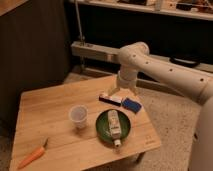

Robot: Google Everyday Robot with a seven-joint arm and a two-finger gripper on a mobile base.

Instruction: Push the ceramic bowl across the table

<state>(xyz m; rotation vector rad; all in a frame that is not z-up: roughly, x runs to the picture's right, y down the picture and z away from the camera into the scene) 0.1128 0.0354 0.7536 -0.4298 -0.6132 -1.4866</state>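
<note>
Noted ceramic bowl sitting flat on the table, on the camera side of the gripper and well apart from it; no contact. Dark green, glossy, close to the table's near edge. Seen lying in it: a white tube, lengthwise toward the gripper, one end sticking out over the rim on the side away from the gripper.

Found gripper hanging over the far part of the table, pointing down from the white arm. Fingers spread apart, nothing between them, nothing touched.

Between gripper and bowl: a flat white-and-dark packet almost directly under the fingertips, and just beside it a blue block, both on the wood, both clear of the bowl.

Beside the bowl, to picture-left and farther from the gripper: a translucent plastic cup, upright, near the bowl but not touching it.

Farthest from the gripper, at the near picture-left corner: a carrot, lying flat.
</note>
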